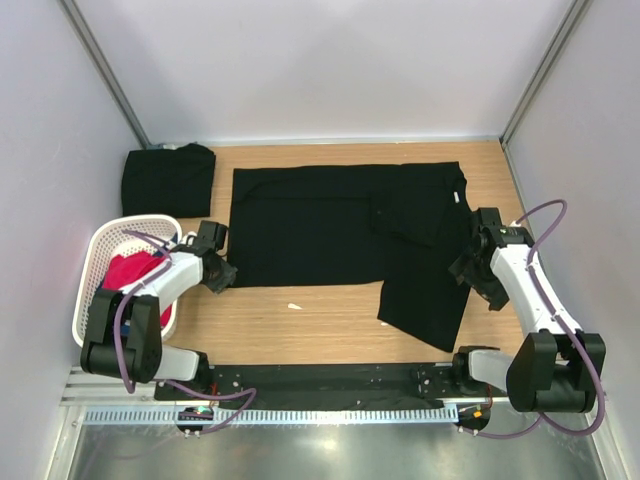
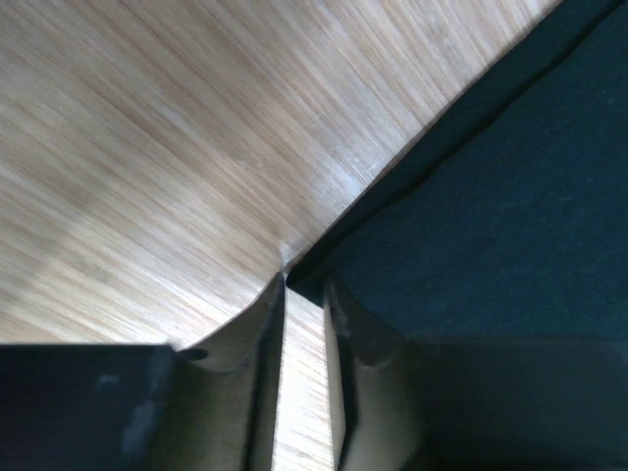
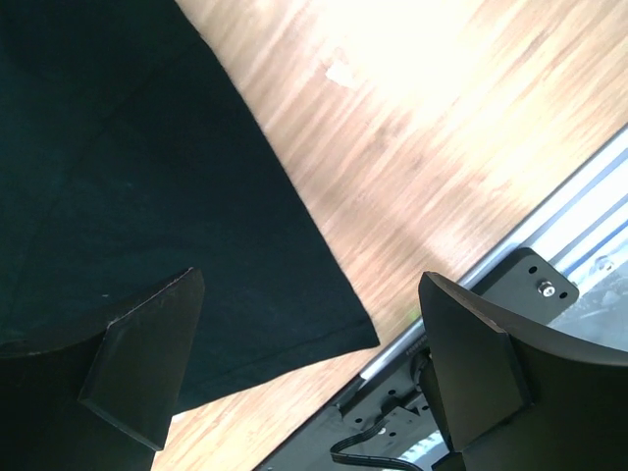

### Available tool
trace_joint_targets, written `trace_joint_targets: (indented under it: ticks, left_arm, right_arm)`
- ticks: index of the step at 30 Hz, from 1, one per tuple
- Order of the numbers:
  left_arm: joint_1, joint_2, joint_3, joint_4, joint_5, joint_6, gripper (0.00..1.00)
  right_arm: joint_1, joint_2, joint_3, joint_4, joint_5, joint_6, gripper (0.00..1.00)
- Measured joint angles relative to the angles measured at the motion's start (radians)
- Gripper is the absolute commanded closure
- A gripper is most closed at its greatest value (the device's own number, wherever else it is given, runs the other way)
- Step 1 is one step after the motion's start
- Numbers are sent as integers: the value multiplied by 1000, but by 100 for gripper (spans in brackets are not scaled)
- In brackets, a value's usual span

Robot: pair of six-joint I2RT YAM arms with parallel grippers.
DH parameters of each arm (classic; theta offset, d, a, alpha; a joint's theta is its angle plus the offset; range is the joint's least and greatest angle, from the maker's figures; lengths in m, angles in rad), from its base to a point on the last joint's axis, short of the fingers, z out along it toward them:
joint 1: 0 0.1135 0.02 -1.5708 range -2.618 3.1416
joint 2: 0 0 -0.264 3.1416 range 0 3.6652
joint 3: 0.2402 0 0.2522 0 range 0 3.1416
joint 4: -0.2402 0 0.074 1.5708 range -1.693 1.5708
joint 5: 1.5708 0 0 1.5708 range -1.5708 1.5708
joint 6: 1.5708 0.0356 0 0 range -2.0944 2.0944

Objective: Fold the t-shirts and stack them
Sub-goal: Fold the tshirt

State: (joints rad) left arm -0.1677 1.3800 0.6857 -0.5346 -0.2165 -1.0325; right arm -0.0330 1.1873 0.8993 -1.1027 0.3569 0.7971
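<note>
You were, by the look of it, at the pick-up for a fold. One folded t-shirt (image 1: pixel 168 180) lay at the far left corner of the table (image 1: pixel 330 315), and the spread t-shirt (image 1: pixel 310 225) lay flat mid-table, apart from it. Your left gripper (image 2: pixel 304 285) sat low at that shirt's near left corner, fingers set narrow with a slit of bare wood between them. The cloth's corner lay right at the tips, not visibly between them. Your right gripper (image 3: pixel 309 285) hung with its fingers wide over the shirt's near right flap (image 1: pixel 425 300), holding nothing. The shirt's long axis ran left to right across the table, and a small white tag (image 1: pixel 457 197) at the far right suggested the neck pointed right and the hem left. The next move called for getting cloth truly between the left pads, taking the right flap likewise, then lifting both together.
</note>
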Motion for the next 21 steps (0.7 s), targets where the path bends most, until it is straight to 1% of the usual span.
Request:
trace_joint_targets:
  ticks: [2, 3, 4, 11, 17, 20, 21]
  left_arm:
    - [0, 4, 0, 6, 1, 2, 85]
    - [0, 6, 0, 10, 2, 4, 95]
    - [1, 8, 0, 14, 3, 6, 99]
    - [5, 15, 1, 34, 13, 15, 100]
    - [5, 22, 7, 37, 19, 15, 100]
    - [5, 29, 14, 37, 22, 14, 100]
    - [5, 29, 14, 37, 22, 14, 100]
  right_arm:
    - [-2, 0, -17, -6, -1, 4, 2]
    - [-2, 0, -25, -8, -1, 5, 2]
    - [-2, -1, -36, -11, -2, 7, 2]
    - [-2, 6, -109, -17, -44, 24, 2]
    - [-2, 110, -126, -25, -100, 33, 2]
    - [-2, 155, -126, -28, -126, 22, 4]
    - [-2, 164, -126, -28, -135, 16, 6]
